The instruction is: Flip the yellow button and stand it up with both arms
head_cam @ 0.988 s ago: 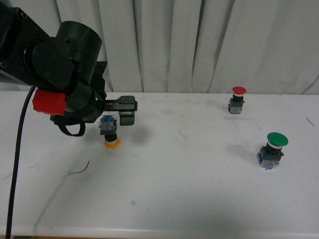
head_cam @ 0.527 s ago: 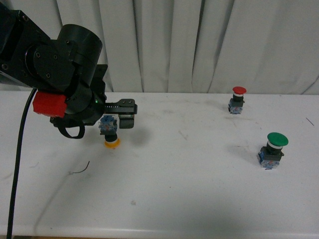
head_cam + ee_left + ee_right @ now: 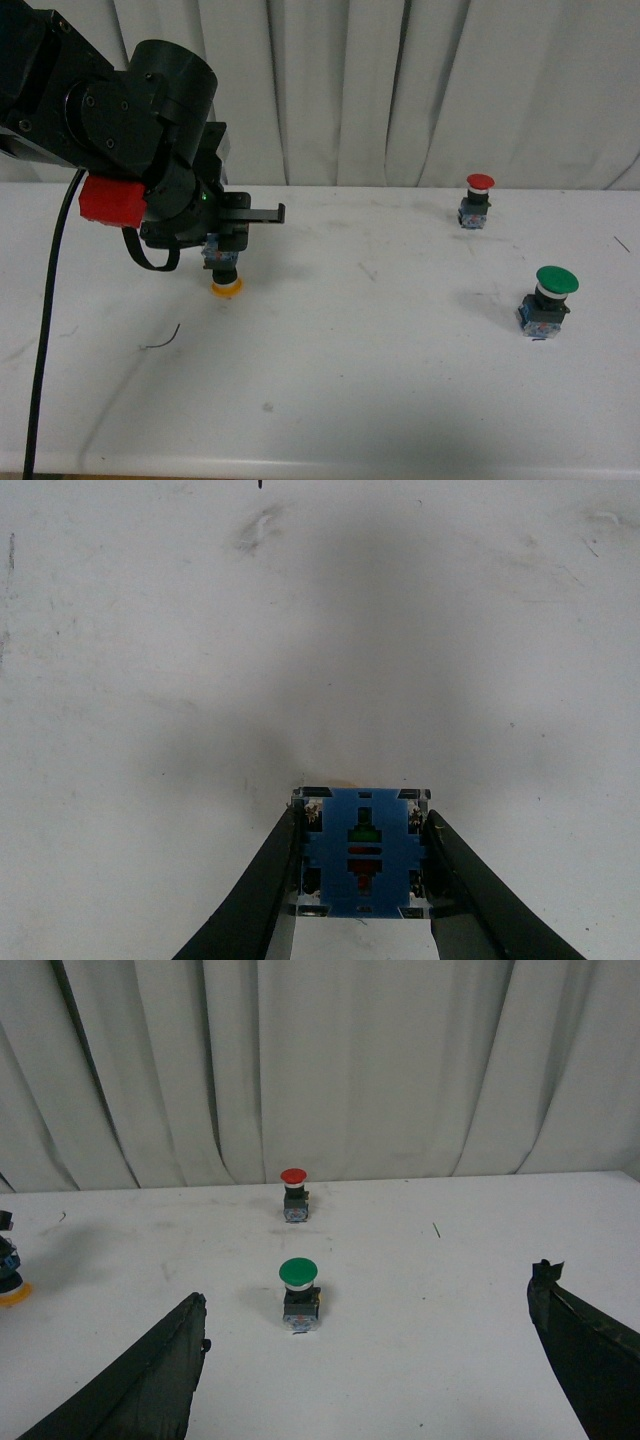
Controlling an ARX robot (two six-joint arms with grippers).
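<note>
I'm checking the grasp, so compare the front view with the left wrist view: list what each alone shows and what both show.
Front only: the yellow button's orange cap pointing down, the red button, the green button. Left wrist only: the blue base's end face, with a finger against each side. Both: the left gripper shut on the yellow button over the white table.
</note>
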